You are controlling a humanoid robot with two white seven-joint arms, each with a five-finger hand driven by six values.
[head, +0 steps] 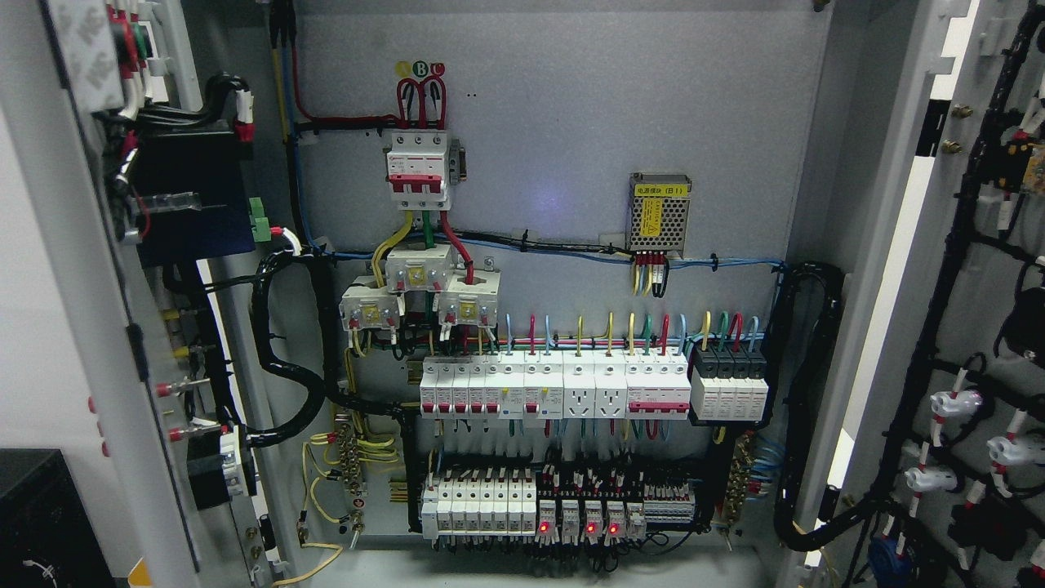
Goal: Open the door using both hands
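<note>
both doors are swung wide open. left door (73,269) fills the near left side, with black wires and small knobs on its inside. right door (971,327) stands at the near right, with a black wire bundle and white plugs on it. between them, farther back, sits the grey box (563,131) with white switches (555,390) in rows. three red lights (578,528) glow low down. no robot hand shows, so i cannot tell their state.

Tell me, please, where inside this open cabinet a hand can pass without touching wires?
The bare back panel, between the red three-pole breaker and the meshed power supply, is free. The grey panel right of that supply is free too. The breaker rows below and both open doors are crowded with wiring.
</note>
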